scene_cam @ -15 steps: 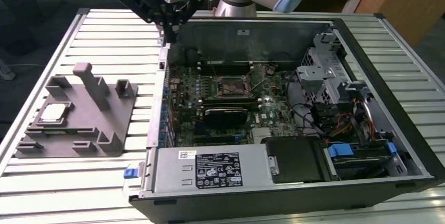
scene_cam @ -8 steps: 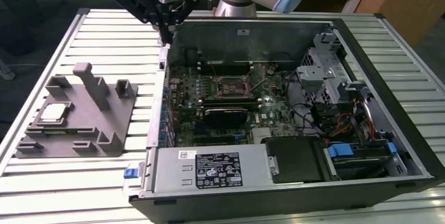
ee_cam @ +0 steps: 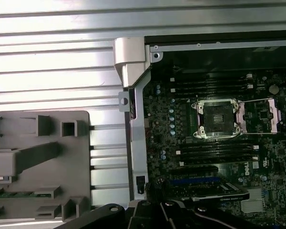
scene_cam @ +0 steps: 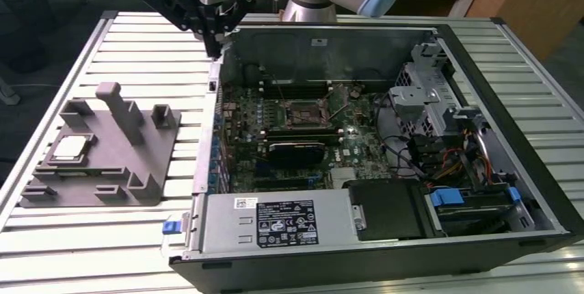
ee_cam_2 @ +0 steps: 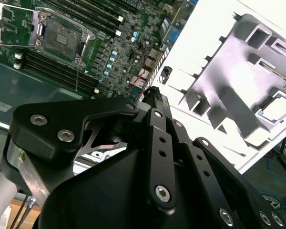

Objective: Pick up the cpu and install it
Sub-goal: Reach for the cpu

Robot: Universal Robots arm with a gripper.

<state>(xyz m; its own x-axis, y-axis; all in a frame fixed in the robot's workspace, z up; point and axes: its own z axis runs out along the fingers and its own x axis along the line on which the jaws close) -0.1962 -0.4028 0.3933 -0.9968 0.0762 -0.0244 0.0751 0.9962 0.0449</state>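
One cpu [scene_cam: 71,147] lies flat in a grey fixture [scene_cam: 137,164] on the tabletop [scene_cam: 91,239], at the exterior view's left. It is well apart from the tool [scene_cam: 215,48], which looks pressed together and empty above the computer case [scene_cam: 511,102]. In the second wrist view the chip sits in a recess, shiny top up. It is probably light, stiff, slick and delicate, best pinched by opposite edges. In the first wrist view the socket [ee_cam: 214,118] stands open.
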